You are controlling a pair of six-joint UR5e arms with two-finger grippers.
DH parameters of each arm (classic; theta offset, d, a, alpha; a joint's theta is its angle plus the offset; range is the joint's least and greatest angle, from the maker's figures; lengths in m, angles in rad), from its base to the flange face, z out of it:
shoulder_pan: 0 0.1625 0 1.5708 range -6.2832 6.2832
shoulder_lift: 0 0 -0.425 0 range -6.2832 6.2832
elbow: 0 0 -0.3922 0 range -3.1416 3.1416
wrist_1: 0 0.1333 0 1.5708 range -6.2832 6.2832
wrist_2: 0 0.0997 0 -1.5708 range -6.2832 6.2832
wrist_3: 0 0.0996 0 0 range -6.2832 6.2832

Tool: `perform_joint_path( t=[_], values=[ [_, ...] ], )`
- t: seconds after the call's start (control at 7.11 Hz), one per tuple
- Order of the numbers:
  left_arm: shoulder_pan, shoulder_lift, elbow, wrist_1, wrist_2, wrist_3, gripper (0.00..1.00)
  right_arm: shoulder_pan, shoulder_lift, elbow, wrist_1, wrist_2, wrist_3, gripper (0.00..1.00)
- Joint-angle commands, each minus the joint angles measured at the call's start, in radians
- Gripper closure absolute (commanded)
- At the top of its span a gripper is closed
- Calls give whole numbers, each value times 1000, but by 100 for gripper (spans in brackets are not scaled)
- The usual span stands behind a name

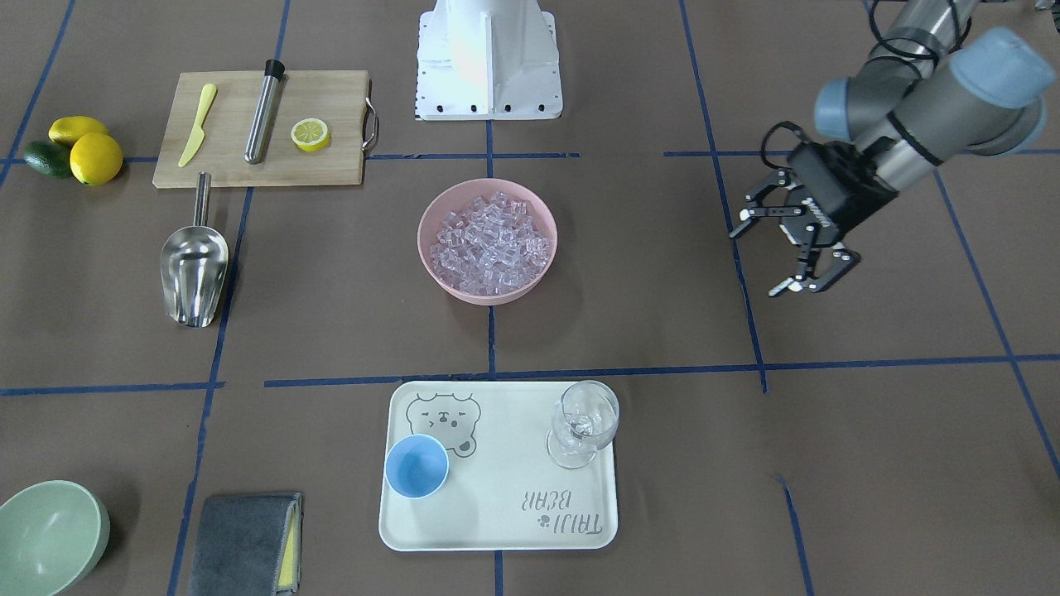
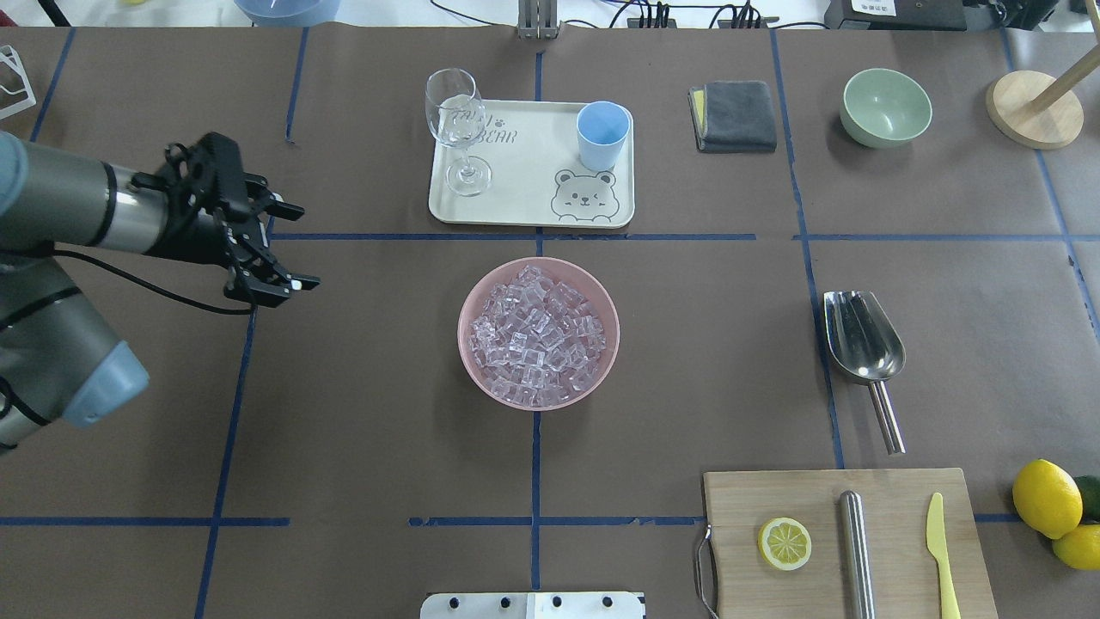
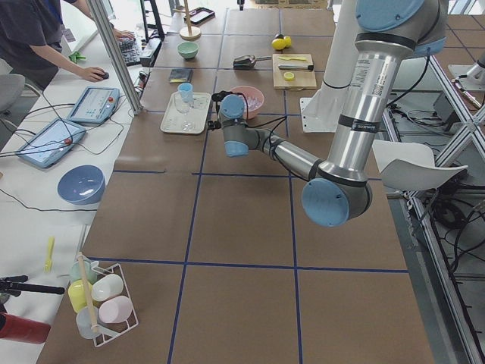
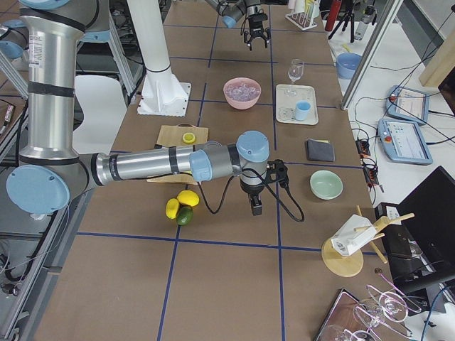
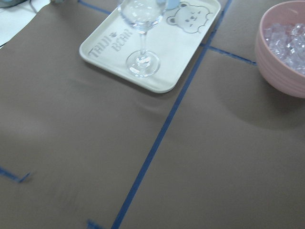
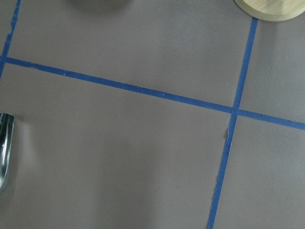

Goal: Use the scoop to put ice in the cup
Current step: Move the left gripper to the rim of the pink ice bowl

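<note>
The left gripper (image 2: 302, 245) hangs empty, jaws spread wide, well apart from the pink bowl (image 2: 464, 344) of ice (image 2: 537, 335). The right gripper (image 4: 254, 207) is spread wide too. It should take the scoop (image 2: 862, 335), lying near the cutting board (image 2: 894, 533), by its thin handle, trough level. The cup (image 2: 601, 133) stands on the tray (image 2: 524, 185); the right wrist view catches only the scoop's edge

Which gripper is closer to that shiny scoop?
Right. The right gripper hangs fairly near, on the scoop's side of the pink bowl; the left gripper is far off on the bowl's other side.
</note>
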Motion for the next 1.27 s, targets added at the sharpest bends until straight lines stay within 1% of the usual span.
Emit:
perform_joint_path(
  t=[0.0,0.14,0.28,0.42,0.56,0.7,0.84,0.98,1.12],
  values=[
    [118,-56,64,-19,31,7,0,-95,2,77,0,10,135,0],
    [161,-78,107,-25,25,27,0,-190,0,137,2,-5,288,0],
    [180,-112,147,-34,28,104,0,-233,-2,163,2,-5,346,0],
    [182,-123,196,-126,29,114,0,-270,-2,203,2,-9,445,0],
    [183,-141,243,-207,32,111,0,-331,-2,247,2,-48,554,0],
    [185,-164,268,-215,34,108,0,-422,-2,283,5,-108,704,0],
    [185,-169,270,-216,34,105,0,-504,-14,290,112,-171,845,0],
    [183,-169,270,-216,36,104,0,-586,-40,289,206,-198,964,0],
    [185,-169,268,-217,34,104,0,-697,-40,291,218,-293,1047,0]
  ],
)
